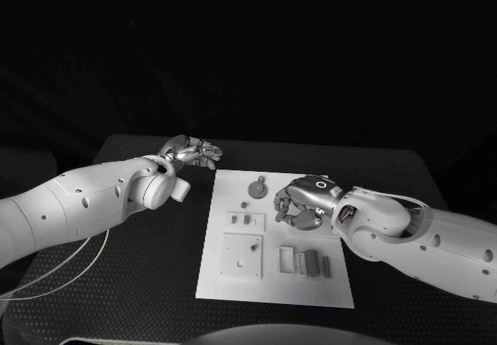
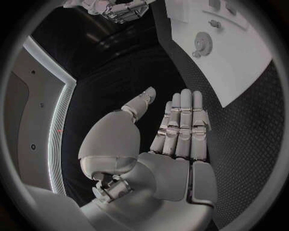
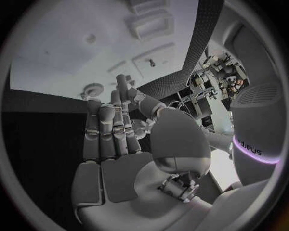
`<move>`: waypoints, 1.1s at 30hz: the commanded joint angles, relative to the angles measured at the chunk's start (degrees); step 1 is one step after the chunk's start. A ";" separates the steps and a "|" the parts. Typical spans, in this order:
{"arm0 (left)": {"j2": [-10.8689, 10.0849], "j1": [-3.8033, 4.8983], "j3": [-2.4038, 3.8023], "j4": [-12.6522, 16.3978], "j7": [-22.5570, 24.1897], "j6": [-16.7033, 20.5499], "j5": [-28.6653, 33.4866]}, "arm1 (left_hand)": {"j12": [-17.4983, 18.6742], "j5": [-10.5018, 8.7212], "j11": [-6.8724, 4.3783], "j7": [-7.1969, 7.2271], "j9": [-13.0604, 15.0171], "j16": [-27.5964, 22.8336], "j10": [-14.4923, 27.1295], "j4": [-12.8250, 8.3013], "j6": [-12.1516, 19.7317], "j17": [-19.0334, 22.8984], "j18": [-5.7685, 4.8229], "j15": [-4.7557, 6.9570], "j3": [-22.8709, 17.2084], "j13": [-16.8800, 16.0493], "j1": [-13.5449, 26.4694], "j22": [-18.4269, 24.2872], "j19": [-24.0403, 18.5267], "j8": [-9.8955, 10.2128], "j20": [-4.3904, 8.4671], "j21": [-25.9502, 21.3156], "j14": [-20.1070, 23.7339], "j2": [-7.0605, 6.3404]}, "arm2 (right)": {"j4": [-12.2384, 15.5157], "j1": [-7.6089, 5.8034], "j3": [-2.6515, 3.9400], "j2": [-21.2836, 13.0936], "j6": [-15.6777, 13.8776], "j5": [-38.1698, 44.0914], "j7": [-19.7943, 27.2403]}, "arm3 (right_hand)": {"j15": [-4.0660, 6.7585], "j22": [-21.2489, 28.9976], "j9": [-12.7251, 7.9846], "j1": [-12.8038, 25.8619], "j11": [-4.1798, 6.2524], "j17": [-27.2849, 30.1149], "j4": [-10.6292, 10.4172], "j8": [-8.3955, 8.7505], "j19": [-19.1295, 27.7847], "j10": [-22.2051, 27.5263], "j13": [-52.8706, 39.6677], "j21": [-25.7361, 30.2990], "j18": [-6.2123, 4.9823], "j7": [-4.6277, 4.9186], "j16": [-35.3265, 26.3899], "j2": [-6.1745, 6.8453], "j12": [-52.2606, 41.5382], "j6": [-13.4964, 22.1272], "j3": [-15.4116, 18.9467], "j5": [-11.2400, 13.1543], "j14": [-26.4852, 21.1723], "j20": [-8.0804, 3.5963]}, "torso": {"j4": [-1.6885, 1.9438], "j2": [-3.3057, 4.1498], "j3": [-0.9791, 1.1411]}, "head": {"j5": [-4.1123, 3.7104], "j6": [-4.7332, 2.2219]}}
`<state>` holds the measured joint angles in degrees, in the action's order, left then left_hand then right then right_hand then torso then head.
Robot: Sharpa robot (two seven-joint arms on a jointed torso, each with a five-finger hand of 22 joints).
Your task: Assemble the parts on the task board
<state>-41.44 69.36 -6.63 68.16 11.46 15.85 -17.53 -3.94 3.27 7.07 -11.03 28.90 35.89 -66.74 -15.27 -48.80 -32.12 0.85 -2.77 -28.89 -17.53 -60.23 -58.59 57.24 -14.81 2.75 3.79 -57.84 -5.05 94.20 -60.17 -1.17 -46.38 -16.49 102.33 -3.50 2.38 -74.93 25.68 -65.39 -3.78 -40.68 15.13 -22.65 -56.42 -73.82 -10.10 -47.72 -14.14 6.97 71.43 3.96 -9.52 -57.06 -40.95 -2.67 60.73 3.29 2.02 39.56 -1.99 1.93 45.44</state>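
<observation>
The white task board (image 1: 271,284) lies in the middle of the black table. On it are a round gear (image 1: 257,189), two small pieces (image 1: 245,220), a square plate (image 1: 241,255) and several upright bars (image 1: 307,261). My right hand (image 1: 304,203) hovers over the board's far right part, just right of the gear, fingers pointing down. In the right wrist view its fingers (image 3: 108,130) lie straight and together with nothing between them. My left hand (image 1: 192,152) hangs over the bare table off the board's far left corner, fingers (image 2: 180,125) stretched out and holding nothing.
Black table (image 1: 135,287) surrounds the board on all sides. A thin white cable (image 1: 72,269) loops under my left arm at the near left. The left wrist view shows the board (image 2: 247,72), its gear (image 2: 202,44) and my right hand (image 2: 117,9) beyond it.
</observation>
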 commanded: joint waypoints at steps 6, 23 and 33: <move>0.29 0.07 0.04 -0.21 0.79 -0.41 0.31 | -0.02 -0.22 -0.03 0.19 -0.07 -0.35 0.23 0.07 0.39 -0.12 -0.28 -0.22 0.30 0.07 0.31 0.07 -0.14 -0.33 -0.10 0.16 -0.17 -0.22 | 0.10 0.30 -0.05 3.99 -1.78 -4.18 3.62 | 0.20 -0.94 0.70 0.03 0.16 -0.08 0.51 -0.23 -0.47 -0.38 -0.08 -0.27 -0.86 -0.58 0.30 -0.60 -0.12 -1.07 -0.05 -0.21 0.31 -0.01 | 0.01 0.03 -0.02 | 0.61 -0.17; 1.01 0.08 0.04 -0.43 0.68 -0.47 0.35 | -0.03 -0.23 -0.04 0.20 -0.07 -0.42 0.21 0.06 0.38 -0.23 -0.28 -0.22 0.31 0.07 0.29 0.10 -0.15 -0.36 -0.11 0.16 -0.19 -0.23 | -1.77 3.57 -3.57 9.05 -1.89 -1.33 3.81 | 0.21 -0.91 0.69 0.12 0.16 -0.06 0.66 -0.17 -0.52 -0.34 -0.12 -0.27 -0.86 -0.56 0.26 -0.69 -0.04 -1.04 -0.12 -0.21 0.33 -0.06 | 0.03 0.01 0.01 | 1.96 0.33; 1.30 0.08 0.04 -0.43 0.66 -0.66 0.39 | -0.04 -0.23 -0.04 0.20 -0.08 -0.47 0.21 0.08 0.39 -0.29 -0.29 -0.23 0.32 0.07 0.31 0.12 -0.15 -0.38 -0.11 0.16 -0.19 -0.22 | -3.15 5.45 -4.55 11.52 -0.84 1.24 3.53 | 0.21 -0.91 0.69 0.15 0.17 -0.07 0.75 -0.16 -0.53 -0.34 -0.14 -0.28 -0.86 -0.56 0.25 -0.67 -0.02 -1.04 -0.13 -0.20 0.35 -0.07 | 0.03 0.02 -0.01 | 2.25 0.45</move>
<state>-40.30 69.36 -6.64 67.64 11.47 15.84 -17.51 -3.94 3.27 7.07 -11.03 28.91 35.67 -66.74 -15.27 -48.81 -32.32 0.85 -2.77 -28.89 -17.54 -60.23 -58.55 57.24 -14.81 2.75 3.79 -57.84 -5.05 91.19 -55.13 -5.63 -35.12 -18.15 101.33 -0.41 2.33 -74.95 25.69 -65.25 -3.78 -40.68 15.66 -22.65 -56.63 -73.81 -10.16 -47.68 -14.26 7.00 71.43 3.68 -9.45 -57.24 -41.04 -2.60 61.05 3.09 2.04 39.58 -1.98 4.16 45.94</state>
